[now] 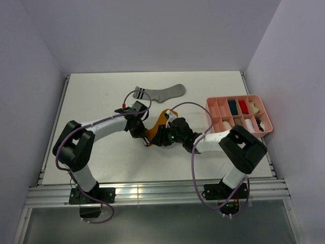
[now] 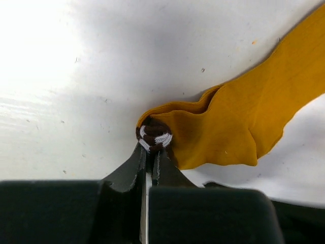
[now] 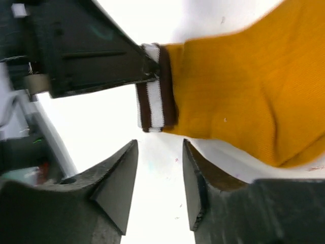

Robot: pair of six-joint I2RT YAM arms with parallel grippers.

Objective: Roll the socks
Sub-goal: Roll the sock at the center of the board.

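The mustard-orange sock (image 1: 158, 121) lies mid-table, also seen in the left wrist view (image 2: 238, 122) and the right wrist view (image 3: 244, 86). My left gripper (image 2: 151, 148) is shut on its brown-white striped cuff (image 2: 154, 135), pinching it at the table surface; in the top view it (image 1: 143, 134) sits at the sock's near end. My right gripper (image 3: 160, 147) is open and empty, just short of the cuff (image 3: 155, 91); in the top view it (image 1: 158, 138) faces the left one. The grey sock (image 1: 161, 92) lies flat further back. A dark teal bundle (image 1: 232, 106) sits in the tray.
A pink compartment tray (image 1: 216, 108) stands at the right with red (image 1: 243, 105), white and cream bundles inside. Side walls close the table left and right. The two arms' cables arch over the middle.
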